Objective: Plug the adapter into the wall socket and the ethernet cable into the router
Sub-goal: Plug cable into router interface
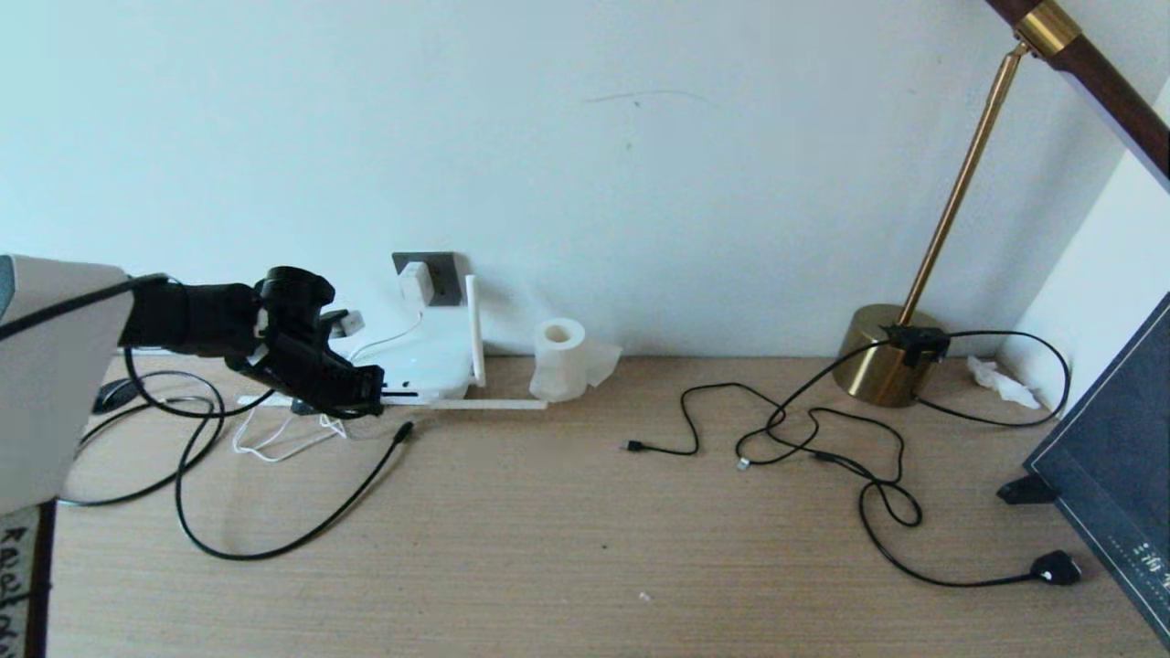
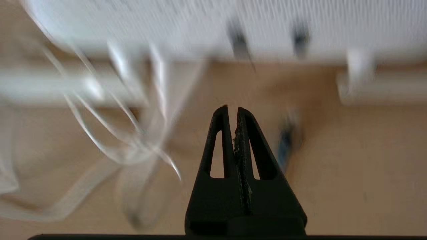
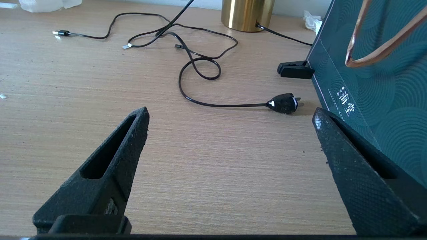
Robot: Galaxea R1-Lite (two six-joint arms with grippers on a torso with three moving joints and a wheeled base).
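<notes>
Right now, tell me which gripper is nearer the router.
Left. The left gripper, shut and empty, hovers right at the router, by its front edge. The right gripper, open, sits far off over the desk's other end, near the lamp cord's plug.

The left arm point(image 1: 55, 366) is seen to be cased in pale grey, ending in a black wrist section with a rounded black housing. A black cable is run along the arm's upper side. The left gripper point(image 2: 232, 111) is formed of two black, tapered fingers point(image 2: 222, 143), each pierced by a long slot, with rough, worn inner faces. The right gripper point(image 3: 230, 116) is made alike, its fingers point(image 3: 113, 166) matt black and grainy, one inner face cross-hatched.
</notes>
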